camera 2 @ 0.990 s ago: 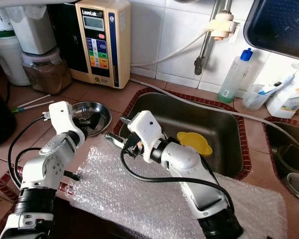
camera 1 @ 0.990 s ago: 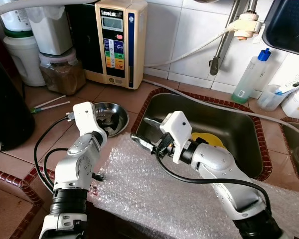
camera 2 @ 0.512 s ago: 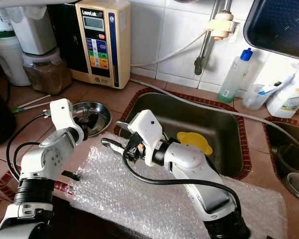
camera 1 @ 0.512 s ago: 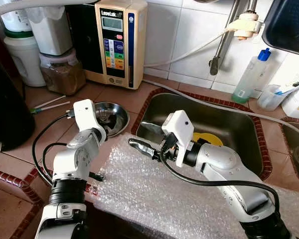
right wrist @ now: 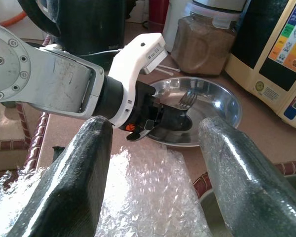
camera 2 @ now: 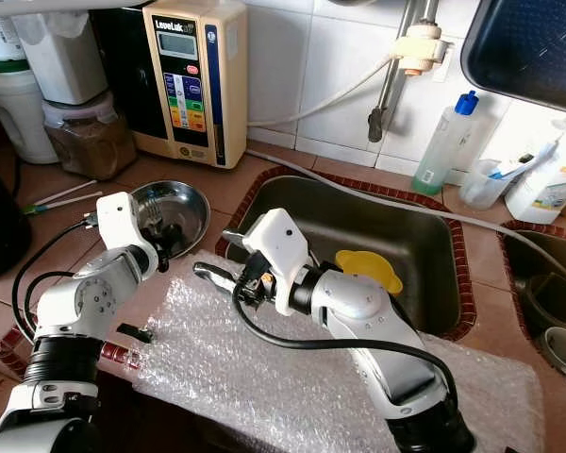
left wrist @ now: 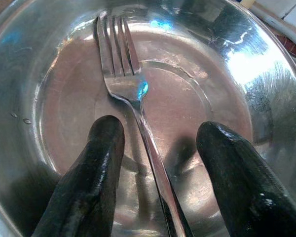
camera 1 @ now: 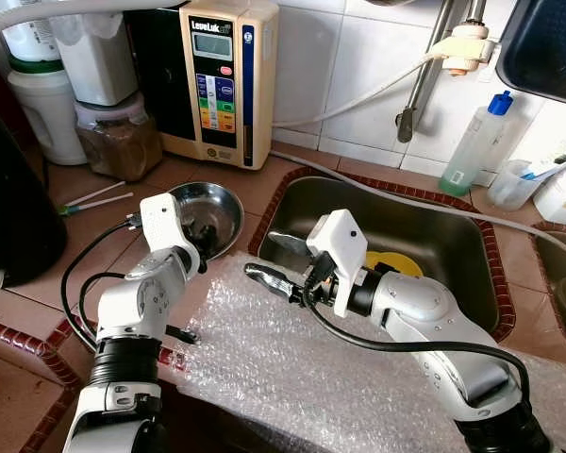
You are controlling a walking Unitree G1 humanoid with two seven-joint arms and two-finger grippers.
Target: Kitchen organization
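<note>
A round steel bowl [camera 1: 224, 201] sits on the tiled counter left of the sink, tipped up a little toward the wall. A steel fork [left wrist: 121, 74] lies inside it. My left gripper [left wrist: 160, 131] reaches into the bowl, open, with one black finger on each side of the fork's handle and neither touching it. My right gripper [camera 1: 264, 257] hovers open over the far left corner of the bubble wrap [camera 1: 292, 359], at the sink's rim, pointing toward the bowl [right wrist: 207, 108] and the left arm. Nothing is between its fingers [right wrist: 84, 168].
The steel sink [camera 1: 443, 231] holds a yellow funnel-like piece [camera 1: 398, 261]. A water machine [camera 1: 222, 80], a jar of brown powder [camera 1: 118, 137] and white containers stand along the back wall. A large black object [camera 1: 9, 208] stands at the left. A soap bottle [camera 1: 472, 142] stands behind the sink.
The bowl has slid toward the wall and tipped up with my left gripper inside it. My right gripper barely moved, staying over the wrap's corner.
</note>
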